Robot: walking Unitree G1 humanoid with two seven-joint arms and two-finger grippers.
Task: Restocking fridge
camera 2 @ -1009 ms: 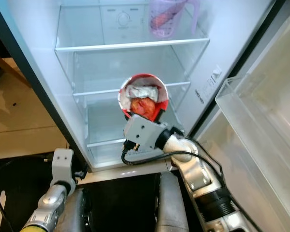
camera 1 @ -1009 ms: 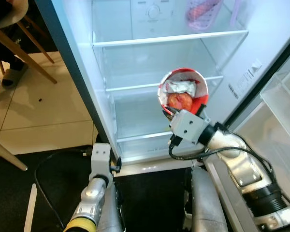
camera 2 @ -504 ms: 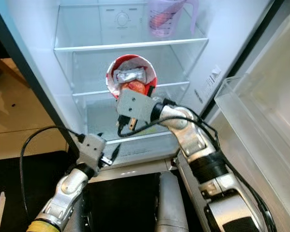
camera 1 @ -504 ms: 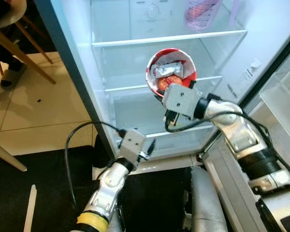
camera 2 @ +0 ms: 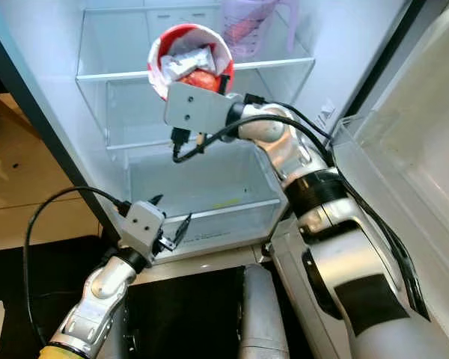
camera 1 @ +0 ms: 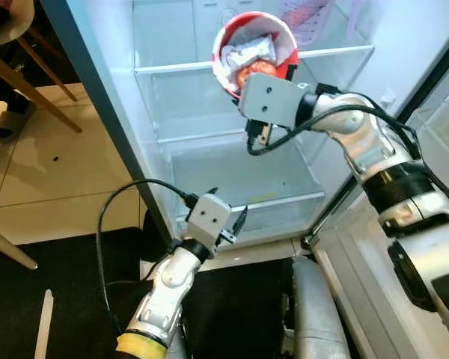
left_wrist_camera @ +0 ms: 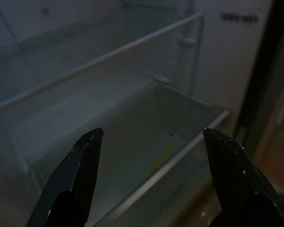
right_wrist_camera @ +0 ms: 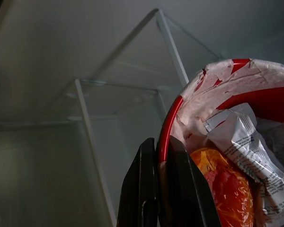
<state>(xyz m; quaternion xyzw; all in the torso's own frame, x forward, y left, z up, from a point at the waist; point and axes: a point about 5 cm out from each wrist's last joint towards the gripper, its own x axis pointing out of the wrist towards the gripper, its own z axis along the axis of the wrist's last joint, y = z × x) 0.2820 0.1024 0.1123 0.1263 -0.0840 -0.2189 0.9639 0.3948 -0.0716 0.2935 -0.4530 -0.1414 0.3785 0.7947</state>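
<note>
A red cup with a torn white lid holds a silver packet and an orange packet. My right gripper is shut on the cup's rim and holds it high, in front of the edge of the fridge's upper glass shelf. A purple jug stands on that shelf, behind the cup. My left gripper is open and empty, low down in front of the clear bottom drawer. The shelves below the cup are bare.
The open fridge door with its clear bins stands close on the right. Wooden chair legs cross the tiled floor on the left. A black cable loops from my left arm over a dark mat.
My right arm has lifted the cup from the middle shelf's level up to the upper shelf's edge. My left arm rose from hanging low to the bottom drawer.
</note>
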